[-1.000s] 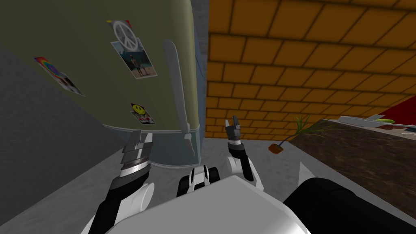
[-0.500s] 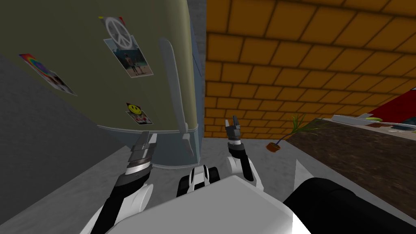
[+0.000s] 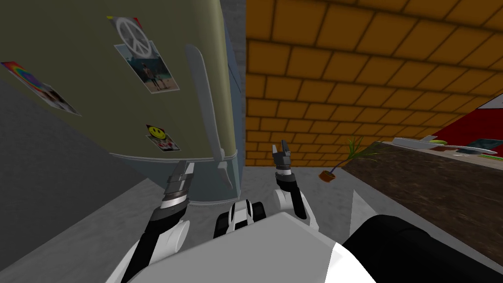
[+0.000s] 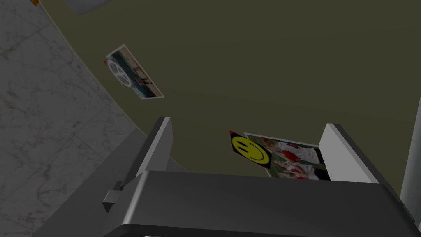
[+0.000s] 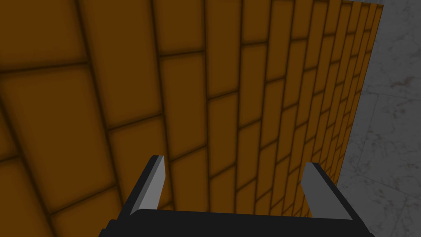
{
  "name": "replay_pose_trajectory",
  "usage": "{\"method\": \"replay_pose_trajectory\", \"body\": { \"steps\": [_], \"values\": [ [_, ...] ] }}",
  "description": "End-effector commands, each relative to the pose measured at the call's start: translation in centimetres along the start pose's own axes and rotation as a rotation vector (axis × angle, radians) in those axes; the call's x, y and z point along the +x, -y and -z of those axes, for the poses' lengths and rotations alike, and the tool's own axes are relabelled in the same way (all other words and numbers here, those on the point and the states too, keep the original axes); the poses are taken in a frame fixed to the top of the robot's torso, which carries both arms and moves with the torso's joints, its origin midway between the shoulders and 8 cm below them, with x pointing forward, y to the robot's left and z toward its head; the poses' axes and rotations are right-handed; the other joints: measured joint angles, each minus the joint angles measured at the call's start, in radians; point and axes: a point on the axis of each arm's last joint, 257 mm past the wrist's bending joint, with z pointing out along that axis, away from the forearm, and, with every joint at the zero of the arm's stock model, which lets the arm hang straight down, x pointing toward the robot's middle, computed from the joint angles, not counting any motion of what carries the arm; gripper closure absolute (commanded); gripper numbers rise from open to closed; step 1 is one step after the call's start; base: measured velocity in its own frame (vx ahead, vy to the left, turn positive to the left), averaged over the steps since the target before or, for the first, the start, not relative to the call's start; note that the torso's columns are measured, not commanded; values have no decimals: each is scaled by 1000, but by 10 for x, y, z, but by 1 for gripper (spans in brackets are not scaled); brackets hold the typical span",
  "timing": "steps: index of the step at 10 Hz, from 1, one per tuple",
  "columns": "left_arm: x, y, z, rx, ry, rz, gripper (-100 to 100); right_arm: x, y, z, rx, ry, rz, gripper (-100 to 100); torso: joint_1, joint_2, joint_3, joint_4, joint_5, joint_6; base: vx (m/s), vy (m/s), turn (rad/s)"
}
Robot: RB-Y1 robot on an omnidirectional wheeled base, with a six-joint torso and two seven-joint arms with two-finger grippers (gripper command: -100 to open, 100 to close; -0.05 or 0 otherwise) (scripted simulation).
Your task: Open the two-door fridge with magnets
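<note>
The fridge (image 3: pixel 216 162) is seen ahead and to the left, beside the brick wall (image 3: pixel 368 73). Both doors are judged shut, the olive upper door (image 3: pixel 88 113) lying flush above the grey-blue lower door (image 3: pixel 211 189). Nothing of the task is done yet, as the handle (image 3: pixel 206 108) is not gripped.

The left claw (image 3: pixel 182 169) is held wide at the upper door's bottom edge, just left of the handle's foot. The smiley magnet (image 4: pixel 250 150) is framed between its fingers (image 4: pixel 158 144), untouched. The handle is still to be reached, closed upon and pulled.

The right claw (image 3: pixel 281 150) is likewise spread wide, raised beside the fridge and pointed toward the wall.

Against the earlier frames, the head view has been turned slightly rightward, so the fridge lies further left. The left claw has been brought nearer the handle.
</note>
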Motion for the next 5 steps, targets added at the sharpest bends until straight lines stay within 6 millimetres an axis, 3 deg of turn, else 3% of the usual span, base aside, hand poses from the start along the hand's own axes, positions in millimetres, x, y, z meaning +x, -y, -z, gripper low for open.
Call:
{"method": "replay_pose_trajectory", "body": {
  "steps": [1, 5],
  "values": [
    [8, -11, 2, -5, 1, 14, -100, 0, 0, 0, 0, 0, 0, 0, 0, 0, 0, 0, 0, 0, -11, -24, -38],
    [23, -28, 7, -13, -21, 25, -100, 0, 0, 0, 0, 0, 0, 0, 0, 0, 0, 0, 0, 0, -10, -26, -48]
  ]
}}
